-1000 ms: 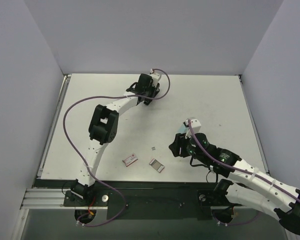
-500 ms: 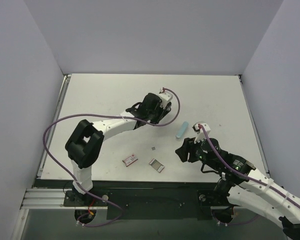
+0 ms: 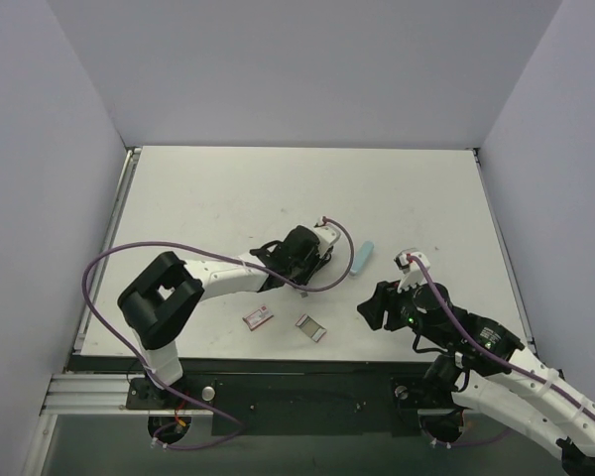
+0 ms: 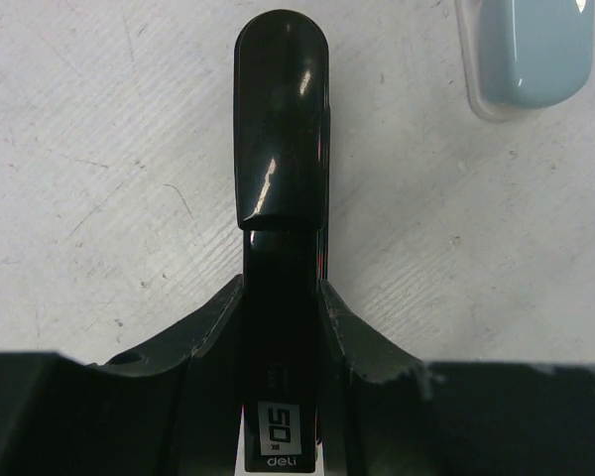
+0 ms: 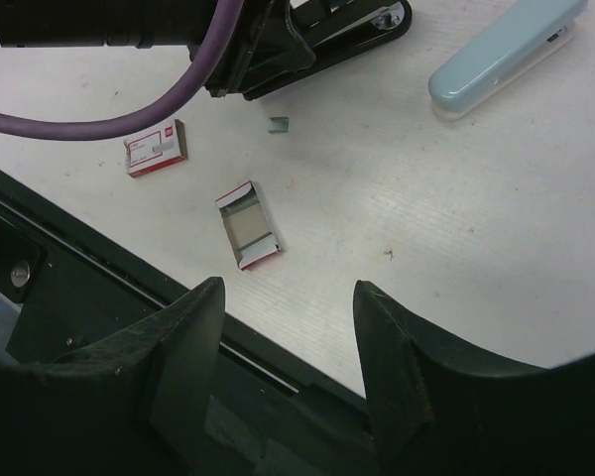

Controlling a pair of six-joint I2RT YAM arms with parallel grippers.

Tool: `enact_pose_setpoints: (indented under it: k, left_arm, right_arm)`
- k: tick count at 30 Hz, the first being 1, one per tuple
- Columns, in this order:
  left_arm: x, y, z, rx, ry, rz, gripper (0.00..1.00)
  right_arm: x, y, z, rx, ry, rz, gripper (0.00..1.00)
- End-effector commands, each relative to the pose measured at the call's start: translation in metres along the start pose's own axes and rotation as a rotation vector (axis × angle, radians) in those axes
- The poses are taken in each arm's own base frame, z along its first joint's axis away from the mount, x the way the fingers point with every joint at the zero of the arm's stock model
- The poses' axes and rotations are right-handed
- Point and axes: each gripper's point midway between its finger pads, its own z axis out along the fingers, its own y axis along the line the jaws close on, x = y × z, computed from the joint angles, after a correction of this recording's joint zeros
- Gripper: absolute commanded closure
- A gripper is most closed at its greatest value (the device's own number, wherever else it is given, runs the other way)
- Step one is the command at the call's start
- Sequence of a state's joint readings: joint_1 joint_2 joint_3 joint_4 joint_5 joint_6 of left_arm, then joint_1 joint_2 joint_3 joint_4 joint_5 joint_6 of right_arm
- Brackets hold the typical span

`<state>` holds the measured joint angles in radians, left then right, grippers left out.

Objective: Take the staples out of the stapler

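The black stapler [image 4: 281, 129] is clamped lengthwise between my left gripper's [image 4: 283, 288] fingers, its rounded nose sticking out just above the white table. In the top view the left gripper [image 3: 299, 260] sits near the table's middle. A pale blue elongated stapler part [image 3: 362, 256] lies loose on the table just right of it, and it also shows as a pale blue part [image 5: 506, 50] in the right wrist view. A tiny grey staple piece [image 5: 279, 124] lies on the table near the left gripper. My right gripper [image 5: 288, 293] hangs open and empty over the near table edge, right gripper [image 3: 375, 307].
A small pinkish-red box [image 3: 258, 316] and its open tray [image 3: 310, 328] lie near the front edge. The black front rail [image 5: 99, 288] runs under my right fingers. Grey walls enclose the table on three sides.
My left arm has brought the black stapler from the far side down to the middle. My right gripper has drawn back toward the near right, leaving the pale blue part lying on the table.
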<state>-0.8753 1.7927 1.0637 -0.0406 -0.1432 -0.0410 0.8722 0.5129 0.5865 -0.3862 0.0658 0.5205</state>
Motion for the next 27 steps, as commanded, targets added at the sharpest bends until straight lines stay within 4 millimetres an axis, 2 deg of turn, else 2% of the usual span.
enact_pose_setpoints:
  k: [1, 15, 17, 18, 20, 25, 27]
  left_arm:
    - [-0.049, 0.010, -0.018, -0.038, -0.176, -0.021, 1.00]
    - [0.016, 0.005, 0.003, -0.026, -0.042, -0.039, 1.00]
    - [0.020, 0.005, 0.004, -0.020, -0.032, -0.038, 0.91]
    - [0.021, 0.004, 0.004, -0.014, -0.030, -0.036, 0.82]
    - [0.021, 0.003, 0.003, -0.011, -0.031, -0.036, 0.71]
    - [0.015, 0.002, -0.002, 0.002, -0.042, -0.027, 0.56]
    - [0.011, 0.002, -0.006, 0.003, -0.045, -0.021, 0.47]
  right_arm:
    - [0.007, 0.000, 0.001, 0.003, 0.028, 0.004, 0.50]
    - [0.013, -0.002, 0.009, 0.032, 0.077, -0.015, 0.46]
    - [0.013, -0.001, 0.010, 0.030, 0.078, -0.011, 0.45]
    - [0.013, -0.001, 0.010, 0.028, 0.080, -0.012, 0.44]
    - [0.014, -0.001, 0.011, 0.031, 0.082, -0.010, 0.42]
    - [0.015, 0.000, 0.011, 0.027, 0.086, -0.005, 0.41]
    - [0.015, 0.000, 0.011, 0.026, 0.083, -0.004, 0.41]
